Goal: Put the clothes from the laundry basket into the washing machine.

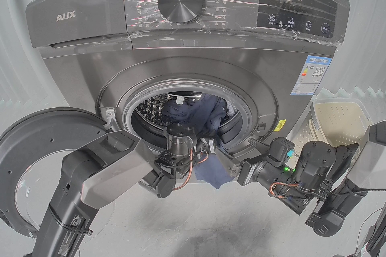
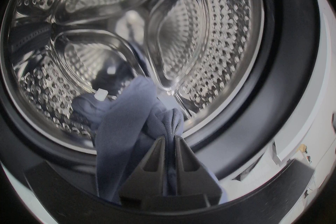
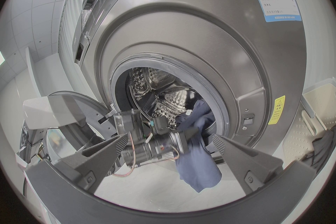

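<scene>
Your left gripper is pinched narrow on a dark blue garment, with a fold of the cloth squeezed between its two fingers at the lower rim of the washing machine opening. You can see the garment draped across that rim. Its upper part is bunched inside the steel drum, where a small white tag sticks up from it. Its lower end hangs outside, down the machine's front. Your right gripper is spread wide and holds nothing; it sits just outside the opening, near the hanging end of the cloth and beside the left gripper. The round door stands swung open at the machine's left edge. The cream laundry basket stands on the floor by the machine's right edge. As for writing, a pale brand logo sits at the top left corner of the machine's front. Rows of small printed characters ring the dial under wrinkled plastic film. A blue-and-white label with coloured bars and a square code is stuck near the right edge. A yellow warning sticker sits just right of the opening.
</scene>
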Controlling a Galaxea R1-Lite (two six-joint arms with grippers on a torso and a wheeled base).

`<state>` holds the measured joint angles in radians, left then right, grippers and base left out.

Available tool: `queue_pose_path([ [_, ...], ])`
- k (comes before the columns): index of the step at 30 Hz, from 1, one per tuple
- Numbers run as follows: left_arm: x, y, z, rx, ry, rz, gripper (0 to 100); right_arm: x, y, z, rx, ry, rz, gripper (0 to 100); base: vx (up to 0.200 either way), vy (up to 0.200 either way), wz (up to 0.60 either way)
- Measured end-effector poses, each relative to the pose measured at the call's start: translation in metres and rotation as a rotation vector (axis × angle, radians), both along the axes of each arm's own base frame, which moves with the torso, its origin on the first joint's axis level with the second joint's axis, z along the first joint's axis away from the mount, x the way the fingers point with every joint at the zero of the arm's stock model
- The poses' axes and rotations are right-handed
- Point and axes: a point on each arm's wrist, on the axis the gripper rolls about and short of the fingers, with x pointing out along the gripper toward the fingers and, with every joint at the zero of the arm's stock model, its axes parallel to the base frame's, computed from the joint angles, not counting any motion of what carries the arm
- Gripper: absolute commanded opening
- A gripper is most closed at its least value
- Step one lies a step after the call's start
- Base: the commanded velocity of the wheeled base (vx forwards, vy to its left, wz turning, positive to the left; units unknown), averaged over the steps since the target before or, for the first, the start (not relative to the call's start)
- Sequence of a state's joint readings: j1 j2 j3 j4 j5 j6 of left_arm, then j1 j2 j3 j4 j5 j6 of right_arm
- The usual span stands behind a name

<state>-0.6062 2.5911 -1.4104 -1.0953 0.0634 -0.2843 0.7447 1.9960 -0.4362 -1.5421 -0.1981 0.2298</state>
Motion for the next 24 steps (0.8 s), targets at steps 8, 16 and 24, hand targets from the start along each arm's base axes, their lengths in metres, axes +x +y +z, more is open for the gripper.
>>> queue_pose_path([
  [8,0.028,0.022,0.041,-0.081,-0.130,0.115,0,0.000,0.000,0.001,0.003,-0.003,-0.001,100,0.000,0.000,0.00],
  [16,0.051,0.038,0.071,-0.145,-0.243,0.184,0,0.001,0.001,0.001,0.005,-0.005,-0.002,100,0.000,0.000,0.00],
  [24,0.053,0.040,0.063,-0.140,-0.240,0.187,100,0.001,0.001,0.001,0.005,-0.004,0.000,100,0.000,0.000,0.00],
])
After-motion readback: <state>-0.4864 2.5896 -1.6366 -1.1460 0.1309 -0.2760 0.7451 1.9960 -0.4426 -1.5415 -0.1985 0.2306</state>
